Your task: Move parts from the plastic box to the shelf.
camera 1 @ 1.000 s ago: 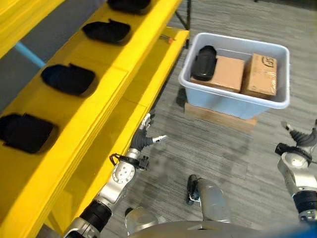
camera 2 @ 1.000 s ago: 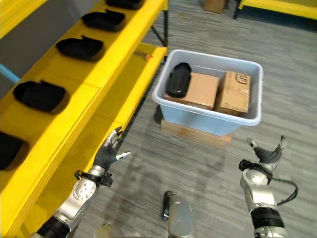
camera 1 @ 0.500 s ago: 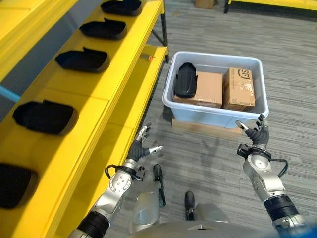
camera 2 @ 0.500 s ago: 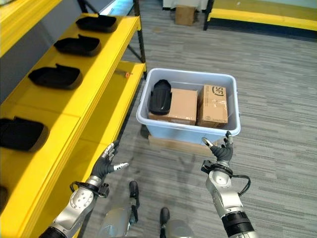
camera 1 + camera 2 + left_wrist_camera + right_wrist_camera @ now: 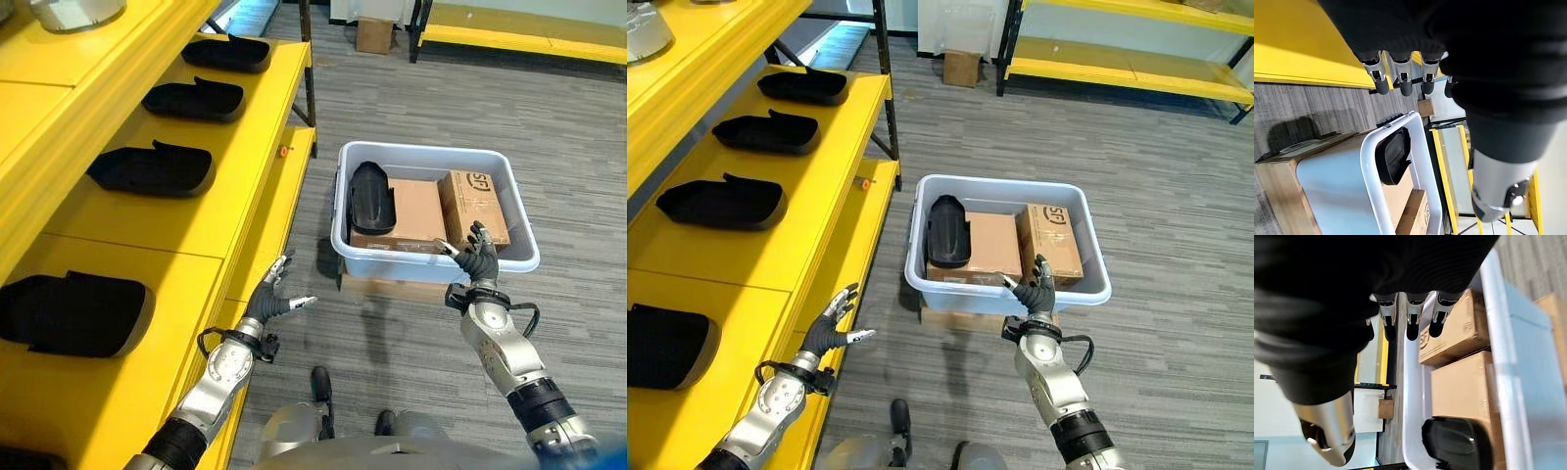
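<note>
Both hands hold nothing, fingers spread: the right hand (image 5: pixel 1034 291) should reach over the box (image 5: pixel 1087 291) rim for the black part (image 5: pixel 946 231); the left hand (image 5: pixel 830 331) hovers near the shelf (image 5: pixel 725 257).

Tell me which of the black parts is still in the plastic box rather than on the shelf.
The black part lying on the cardboard boxes at the plastic box's shelf-side end; the others sit along the yellow shelf.

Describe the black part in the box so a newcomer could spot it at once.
Find the pale plastic box on the grey floor beside the yellow shelf. Inside, at the end nearest the shelf, lies the black part, propped on a cardboard carton. It is the one dark, rounded, glossy thing there; its neighbours are brown and square.
</note>
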`<state>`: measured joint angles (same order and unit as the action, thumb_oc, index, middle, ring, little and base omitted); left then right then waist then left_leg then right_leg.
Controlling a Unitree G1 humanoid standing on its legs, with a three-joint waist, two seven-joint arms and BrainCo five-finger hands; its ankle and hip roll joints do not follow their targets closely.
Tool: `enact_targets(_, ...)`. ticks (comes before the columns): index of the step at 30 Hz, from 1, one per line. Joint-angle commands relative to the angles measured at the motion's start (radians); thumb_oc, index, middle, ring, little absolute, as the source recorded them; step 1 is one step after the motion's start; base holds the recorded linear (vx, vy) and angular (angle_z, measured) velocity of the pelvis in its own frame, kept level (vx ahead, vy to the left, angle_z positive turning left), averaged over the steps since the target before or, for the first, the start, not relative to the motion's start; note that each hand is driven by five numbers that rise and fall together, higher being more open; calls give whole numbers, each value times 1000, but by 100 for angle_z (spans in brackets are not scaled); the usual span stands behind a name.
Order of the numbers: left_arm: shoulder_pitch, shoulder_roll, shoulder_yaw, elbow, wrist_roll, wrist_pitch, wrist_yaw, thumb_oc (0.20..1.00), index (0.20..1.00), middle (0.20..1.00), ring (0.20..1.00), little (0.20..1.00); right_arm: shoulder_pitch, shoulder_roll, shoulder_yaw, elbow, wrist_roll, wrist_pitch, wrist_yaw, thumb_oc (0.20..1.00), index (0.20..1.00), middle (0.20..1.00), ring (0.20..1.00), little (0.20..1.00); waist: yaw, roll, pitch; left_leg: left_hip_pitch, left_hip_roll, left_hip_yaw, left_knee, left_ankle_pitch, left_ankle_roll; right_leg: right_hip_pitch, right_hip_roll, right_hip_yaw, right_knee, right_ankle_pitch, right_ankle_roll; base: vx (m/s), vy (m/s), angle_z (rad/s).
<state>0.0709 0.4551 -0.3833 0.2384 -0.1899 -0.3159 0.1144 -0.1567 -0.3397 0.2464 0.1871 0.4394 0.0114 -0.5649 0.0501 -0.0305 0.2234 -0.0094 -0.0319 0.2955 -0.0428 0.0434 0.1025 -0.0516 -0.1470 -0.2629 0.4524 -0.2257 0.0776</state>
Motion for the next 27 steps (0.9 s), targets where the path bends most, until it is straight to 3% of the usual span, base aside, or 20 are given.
enact_targets(1,6,-11,2,-27,26,-62,2,1000,1000,1000,1000,1000,-36,-5,-16,-16,-36,-35,-35,1000,1000,1000,1000,1000,15,13,-17,51,42,10,65,-100,-44,-10,-33,-76,43,196,38,185,-26,-42)
enact_targets(3,0,-10,-3,-30,-2,-64,9,1000,1000,1000,1000,1000,-45,2,-9,-7,-46,-33,-29,1000,1000,1000,1000,1000,13,18,-9,77,55,9,67,-106,-53,-3,-56,-82,-35,222,40,130,-132,-7)
enact_targets(6,-1,-12,-7,-42,-13,-51,34,1000,1000,1000,1000,1000,-39,12,-1,-15,-66,-29,-27,1000,1000,1000,1000,1000,6,9,-4,108,59,19,61,-105,-63,-18,-115,-84,-221,371,64,118,-228,-19)
enact_targets(7,0,-10,-10,-42,-27,-54,45,1000,1000,1000,1000,1000,-34,16,1,-18,-75,-24,-16,1000,1000,1000,1000,1000,3,-3,-1,125,57,16,61,-123,-68,-29,-168,-69,-298,468,98,192,-263,-9)
enact_targets(10,5,-4,-13,-41,-23,-62,65,1000,1000,1000,1000,1000,-33,29,2,-18,-94,2,-16,1000,1000,1000,1000,1000,7,-16,3,163,81,9,58,-167,-83,-50,-246,-49,-390,578,157,267,-337,6)
enact_targets(11,11,-4,-16,-41,-19,-72,76,1000,1000,1000,1000,1000,-32,36,0,-17,-102,17,-15,1000,1000,1000,1000,1000,10,-24,9,167,94,20,62,-163,-88,-57,-268,-61,-417,610,158,354,-547,9)
enact_targets(12,19,-5,-15,-45,-10,-74,85,1000,1000,1000,1000,1000,-30,34,2,-15,-96,26,-2,1000,1000,1000,1000,1000,14,-20,9,171,124,19,69,-160,-106,-31,-252,-76,-435,556,153,346,-520,12)
enact_targets(18,48,-27,0,-42,-33,-49,61,1000,1000,1000,1000,1000,-28,2,16,-25,-106,68,5,1000,1000,1000,1000,1000,12,-15,-16,133,186,-21,78,-99,-156,23,-179,-67,-442,421,113,255,-297,50)
enact_targets(19,56,-36,6,-44,-37,-61,45,1000,1000,1000,1000,1000,-33,-14,21,-25,-106,75,6,1000,1000,1000,1000,1000,7,-7,-18,127,217,-27,70,-74,-171,36,-146,-67,-423,365,101,236,-273,7)
enact_targets(22,54,-37,6,-58,-38,-76,28,1000,1000,1000,1000,1000,-70,-39,20,6,-111,64,13,1000,1000,1000,1000,1000,1,7,-17,88,273,-34,78,-32,-199,36,-104,-80,-375,284,61,150,-235,6)
enact_targets(27,19,-34,-1,-53,-36,-84,20,1000,1000,1000,1000,1000,-118,-61,35,32,-140,62,18,1000,1000,1000,1000,1000,-11,29,5,46,321,-52,140,5,-215,-15,-72,-75,-260,196,3,81,-160,18)
